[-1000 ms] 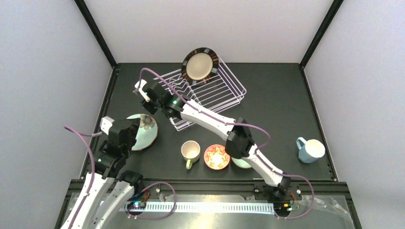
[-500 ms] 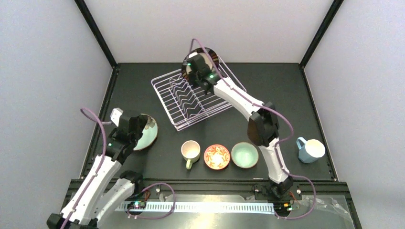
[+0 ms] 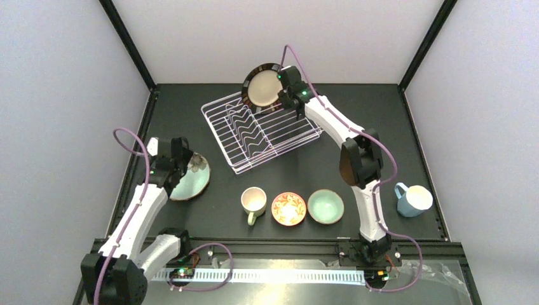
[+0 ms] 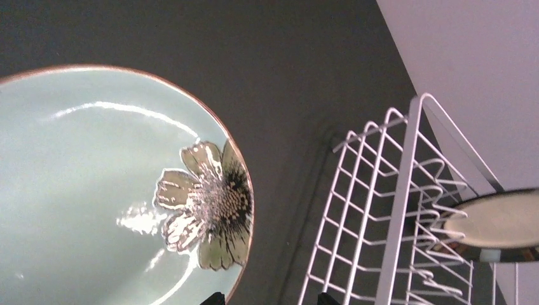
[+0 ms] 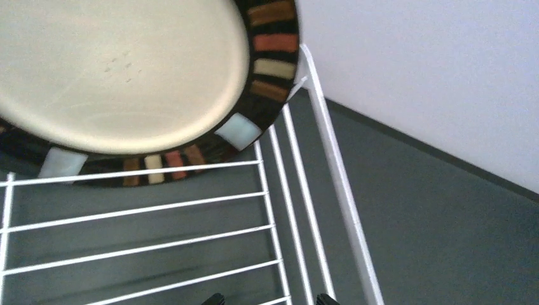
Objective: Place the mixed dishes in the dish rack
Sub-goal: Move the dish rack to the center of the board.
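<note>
- The dish rack (image 3: 267,130) holds the cream plate with dark striped rim (image 3: 264,88), standing on edge at its far corner.
- The right gripper (image 5: 267,300) hangs over the rack beside that plate, fingers spread and empty.
- The left gripper (image 4: 268,300), fingers spread and empty, is over the teal flower plate (image 3: 197,181), which lies left of the rack.
- On the dark table (image 3: 381,140) nearer than the rack, the cream mug (image 3: 253,201), red-orange bowl (image 3: 288,208) and mint bowl (image 3: 325,206) form a row.
- The blue mug (image 3: 414,200) is well off to the rack's right.

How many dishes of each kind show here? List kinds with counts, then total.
Plates: 2 (cream striped-rim plate, teal flower plate)
Mugs: 2 (cream mug, blue mug)
Bowls: 2 (red-orange bowl, mint bowl)
Total: 6
</note>
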Motion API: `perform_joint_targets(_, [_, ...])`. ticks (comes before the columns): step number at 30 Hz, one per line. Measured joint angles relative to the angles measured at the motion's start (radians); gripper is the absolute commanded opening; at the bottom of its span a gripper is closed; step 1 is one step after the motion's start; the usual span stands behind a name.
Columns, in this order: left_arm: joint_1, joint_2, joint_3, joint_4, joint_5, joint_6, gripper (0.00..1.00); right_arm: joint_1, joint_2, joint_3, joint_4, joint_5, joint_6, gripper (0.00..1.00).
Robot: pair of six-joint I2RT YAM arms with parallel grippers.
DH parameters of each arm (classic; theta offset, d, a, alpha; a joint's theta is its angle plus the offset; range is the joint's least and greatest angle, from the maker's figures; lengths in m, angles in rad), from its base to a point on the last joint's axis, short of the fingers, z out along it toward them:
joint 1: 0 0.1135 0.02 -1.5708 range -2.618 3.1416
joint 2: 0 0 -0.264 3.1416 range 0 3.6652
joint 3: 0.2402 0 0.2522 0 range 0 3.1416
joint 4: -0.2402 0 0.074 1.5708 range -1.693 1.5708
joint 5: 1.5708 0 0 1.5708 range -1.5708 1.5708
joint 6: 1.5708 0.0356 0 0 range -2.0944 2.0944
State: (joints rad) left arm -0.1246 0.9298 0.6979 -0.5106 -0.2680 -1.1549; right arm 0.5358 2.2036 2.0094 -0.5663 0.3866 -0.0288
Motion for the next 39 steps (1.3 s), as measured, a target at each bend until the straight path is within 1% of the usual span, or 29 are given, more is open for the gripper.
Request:
perform_joint_targets(4, [0.061, 0.021, 0.002, 0.019, 0.023, 0.028, 0.83, -0.034, 0.003, 0.05, -0.006, 0.001, -0.016, 0.84])
perform_joint_targets(11, [0.145, 0.05, 0.02, 0.032, 0.02, 0.056, 0.83, -0.084, 0.009, 0.155, -0.01, 0.013, -0.026, 0.85])
perform_joint_targets(21, [0.236, 0.098, 0.015, 0.033, 0.008, 0.048, 0.83, -0.195, 0.058, 0.19, -0.024, -0.043, -0.022, 0.85])
perform_joint_targets(27, [0.285, 0.114, 0.003, 0.01, -0.002, 0.034, 0.84, -0.194, 0.117, 0.203, -0.047, -0.118, -0.014, 0.85])
perform_joint_targets(39, [0.445, 0.182, 0.006, -0.077, -0.008, 0.033, 0.85, -0.194, 0.167, 0.264, -0.064, -0.217, 0.004, 0.85])
